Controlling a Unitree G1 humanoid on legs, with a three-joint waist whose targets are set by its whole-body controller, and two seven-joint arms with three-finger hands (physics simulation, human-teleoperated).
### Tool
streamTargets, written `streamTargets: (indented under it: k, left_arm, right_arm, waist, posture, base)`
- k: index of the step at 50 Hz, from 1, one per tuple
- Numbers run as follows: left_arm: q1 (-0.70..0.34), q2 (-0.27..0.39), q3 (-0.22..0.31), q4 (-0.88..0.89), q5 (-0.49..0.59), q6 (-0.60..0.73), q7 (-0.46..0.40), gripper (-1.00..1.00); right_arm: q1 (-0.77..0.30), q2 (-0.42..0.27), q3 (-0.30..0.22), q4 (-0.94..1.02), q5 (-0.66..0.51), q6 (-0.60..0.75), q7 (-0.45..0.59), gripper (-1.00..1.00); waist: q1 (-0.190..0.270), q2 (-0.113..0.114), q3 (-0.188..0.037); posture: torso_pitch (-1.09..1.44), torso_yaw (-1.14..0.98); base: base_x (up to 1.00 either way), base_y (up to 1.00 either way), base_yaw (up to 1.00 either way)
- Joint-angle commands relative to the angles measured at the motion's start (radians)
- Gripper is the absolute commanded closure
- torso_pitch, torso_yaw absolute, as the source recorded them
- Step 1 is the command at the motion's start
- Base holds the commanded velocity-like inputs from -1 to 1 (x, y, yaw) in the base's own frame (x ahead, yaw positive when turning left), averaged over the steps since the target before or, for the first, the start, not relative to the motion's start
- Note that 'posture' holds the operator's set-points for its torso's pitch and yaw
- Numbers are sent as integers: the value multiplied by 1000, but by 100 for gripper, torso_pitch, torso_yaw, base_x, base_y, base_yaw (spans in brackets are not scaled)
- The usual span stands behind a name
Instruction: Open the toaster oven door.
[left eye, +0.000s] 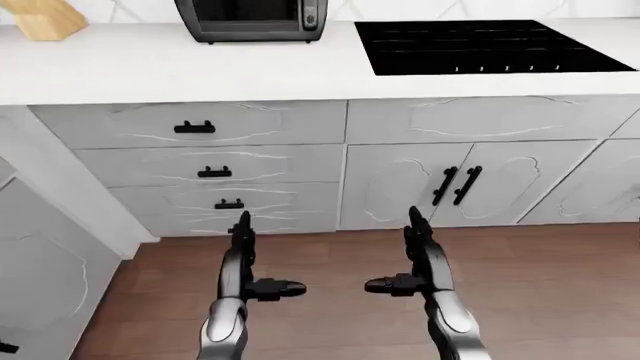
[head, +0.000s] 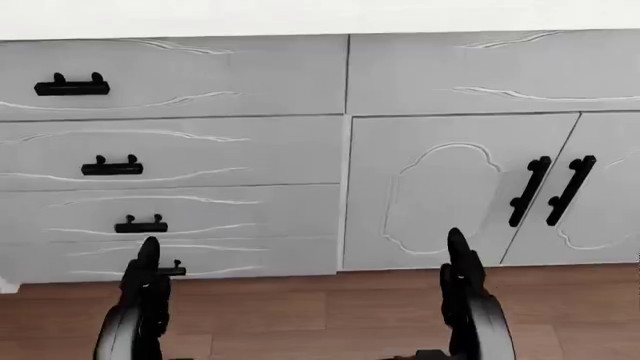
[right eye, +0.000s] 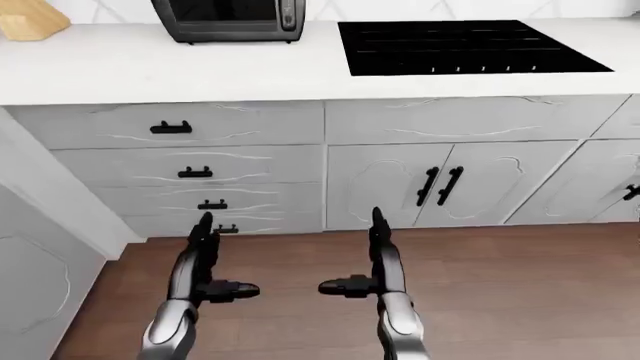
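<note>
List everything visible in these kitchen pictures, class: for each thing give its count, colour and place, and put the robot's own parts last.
toaster oven: one, dark grey, top of the left-eye view on the counter, door shut, only its lower part in frame
cooktop: one, black, set flat in the counter, right of the toaster oven
wooden block: one, light tan, top left corner on the counter
counter: one, white, across the top
drawers: a stack with black handles, pale grey, below the toaster oven
cabinet doors: a pair with black bar handles, pale grey, below the cooktop
floor: brown wood, bottom
left robot hand: one, black, fingers open, lower left
right robot hand: one, black, fingers open, lower right
</note>
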Motion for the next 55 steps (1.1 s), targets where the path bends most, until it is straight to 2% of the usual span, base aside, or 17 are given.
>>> streamTargets:
  k: [1,2,3,5,7,13,22,31,34,36,37,46,50,51,53,54,55]
  left_arm:
    - [-38,-4,-1,-101,-11,-27,7,-100]
    - [-42,-1,-3,-107,-10,-21,5,-100]
    - [-43,0,-5,-109,-4,-21,9,-100]
    - [-40,-4,-4,-134,-29,-31,-7,-100]
    - [-39,-2,-3,-152,-25,-16,2,-100]
    - [-37,0,-9,-222,-21,34,-1,-100]
    - [-57,3,-8,-356,-29,151,0,-100]
    - [-126,19,1,-568,-6,351,-5,-100]
    - [-163,29,12,-633,-4,427,-8,-100]
    - [-165,29,13,-635,-3,430,-9,-100]
    - [-198,38,20,-679,-4,483,-10,-100]
    - [-258,52,36,-752,-2,573,-14,-100]
    - [-268,57,40,-759,-1,581,-15,-100]
    - [-265,56,38,-768,-2,587,-15,-100]
    - [-253,54,35,-764,2,572,-18,-100]
    - [-253,55,38,-764,0,571,-19,-100]
    - [-259,57,43,-778,-2,589,-19,-100]
  right_arm:
    - [95,1,69,-614,-8,368,-58,-100]
    - [76,1,46,-532,-1,268,-41,-100]
    - [90,5,53,-616,-5,336,-41,-100]
    - [85,8,52,-652,-9,379,-38,-100]
    - [70,10,44,-648,-9,391,-36,-100]
    - [46,10,31,-633,-8,382,-29,-100]
    - [30,10,28,-659,-7,398,-30,-100]
    - [-71,-3,4,-862,9,622,-40,-100]
    - [-104,-8,-8,-899,16,674,-42,-100]
    - [-105,-8,-8,-900,16,676,-43,-100]
    - [-150,-13,-27,-919,29,723,-46,-100]
    - [-222,-26,-60,-973,94,805,-72,-100]
    - [-229,-32,-58,-983,109,813,-85,-100]
    - [-226,-30,-52,-992,113,814,-91,-100]
    - [-219,-29,-43,-1000,118,812,-94,-100]
    - [-224,-30,-44,-1009,121,823,-97,-100]
    - [-228,-31,-48,-1019,125,833,-99,-100]
  waist:
    - [-2,-8,-1]
    - [0,-12,-46]
    - [9,-10,-65]
    - [9,-5,-18]
    - [5,-9,-71]
    - [7,-11,-85]
    - [9,-2,-88]
    - [10,-3,-89]
    - [10,-3,-87]
    - [10,-4,-86]
    - [10,-4,-84]
    - [11,-2,-79]
    - [12,-3,-73]
    - [10,1,-91]
    - [9,4,-47]
    - [8,1,-31]
    - [8,-2,-26]
  posture:
    - [0,0]
    - [0,0]
    - [0,0]
    - [0,0]
    - [0,0]
    - [0,0]
    - [0,0]
    - [0,0]
    - [0,0]
    - [0,0]
    - [0,0]
    - [0,0]
    - [0,0]
    - [0,0]
    - [0,0]
    - [0,0]
    - [0,0]
  base:
    - [0,0,0]
    - [0,0,0]
    - [0,0,0]
    - [0,0,0]
    - [0,0,0]
    - [0,0,0]
    - [0,0,0]
    - [0,0,0]
    - [0,0,0]
    - [0,0,0]
    - [0,0,0]
    - [0,0,0]
    - [1,0,0]
    - [10,0,0]
    - [29,0,0]
    - [35,0,0]
    - [34,0,0]
